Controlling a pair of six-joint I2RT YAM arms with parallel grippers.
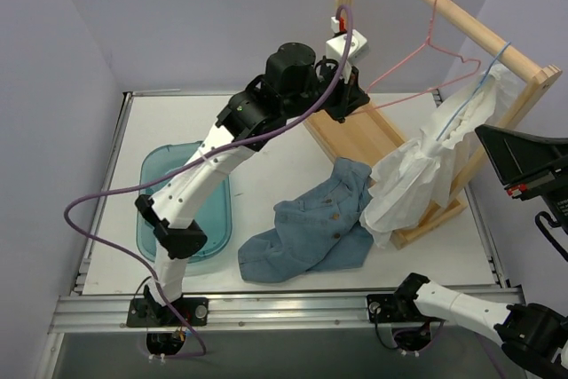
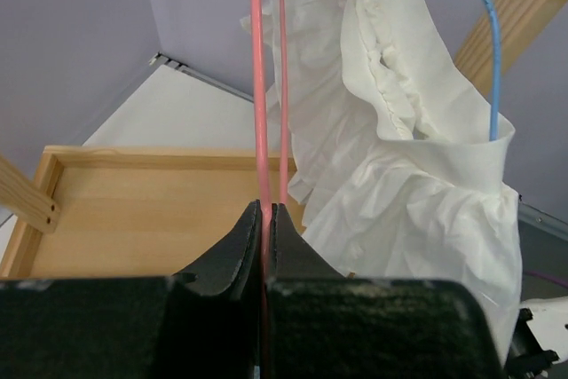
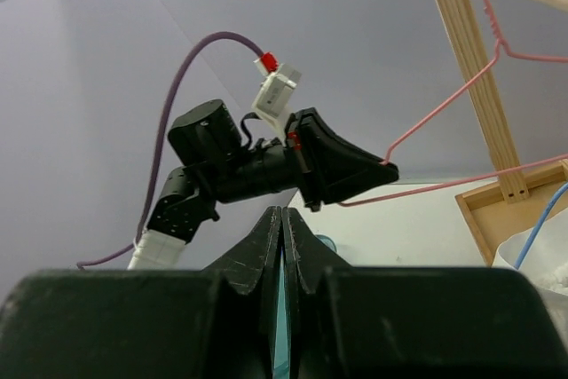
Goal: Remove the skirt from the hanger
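The white pleated skirt hangs on the light-blue wire hanger, whose hook is over the wooden rail at the right. In the left wrist view the skirt fills the right side and the blue wire runs down into its waistband. My left gripper is raised and shut on the lower left corner of the pink wire hanger, with the pink wire pinched between its tips. My right gripper is raised just right of the skirt, shut and empty.
The wooden rack stands at the back right with its rail overhead. A blue denim garment lies on the table in front of it. A teal tray lies at the left under my left arm.
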